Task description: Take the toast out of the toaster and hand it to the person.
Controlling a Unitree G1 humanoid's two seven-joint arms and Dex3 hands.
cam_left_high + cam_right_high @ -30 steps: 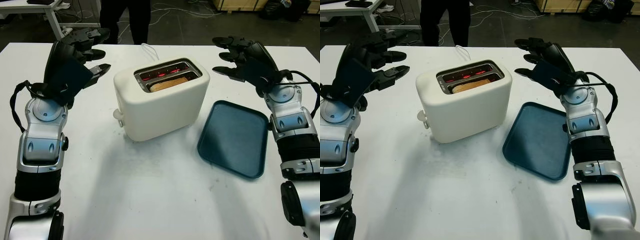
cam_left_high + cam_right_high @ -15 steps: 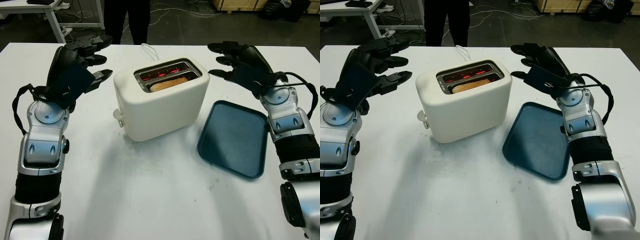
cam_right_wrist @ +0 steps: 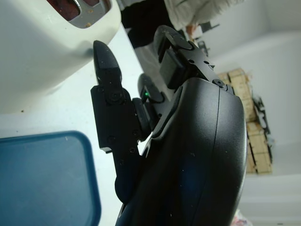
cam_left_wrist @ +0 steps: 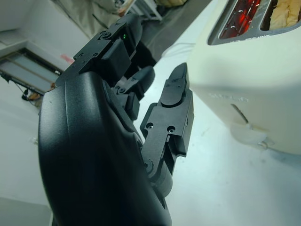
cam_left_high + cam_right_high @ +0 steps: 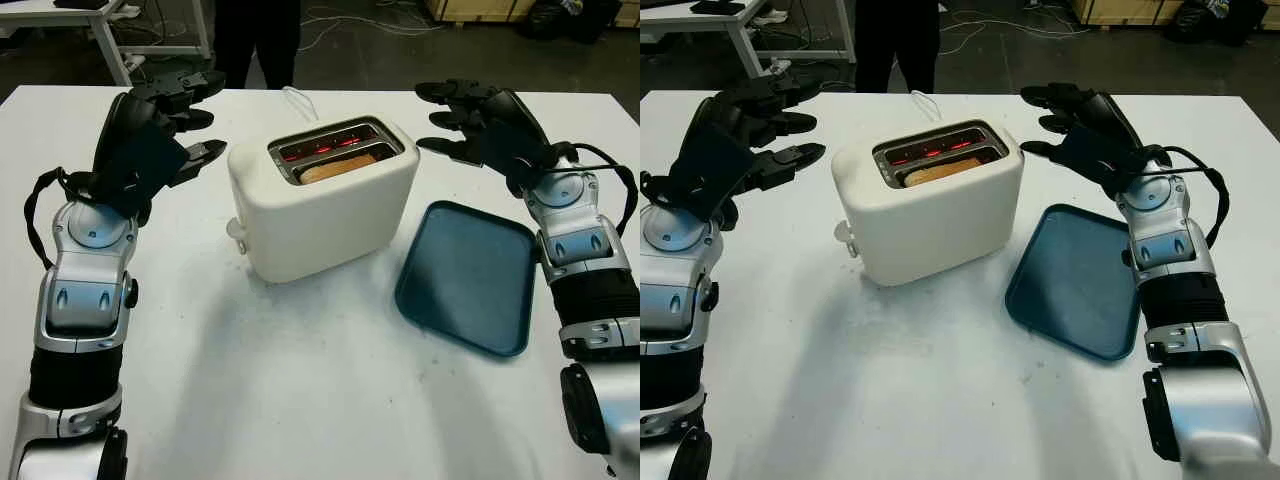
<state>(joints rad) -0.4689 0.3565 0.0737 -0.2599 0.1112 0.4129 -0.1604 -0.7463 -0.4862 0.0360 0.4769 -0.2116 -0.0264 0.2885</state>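
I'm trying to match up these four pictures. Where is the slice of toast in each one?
Left eye view: toast in the toaster's nearer slot, centre.
Right eye view: toast in the same slot, slightly left of centre.
Left wrist view: a corner of toast at the picture's edge.
Right wrist view: not in it.
Shared landmark: the white toaster.

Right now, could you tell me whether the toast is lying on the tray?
No, the toast sits in the toaster's slot; the tray is bare.
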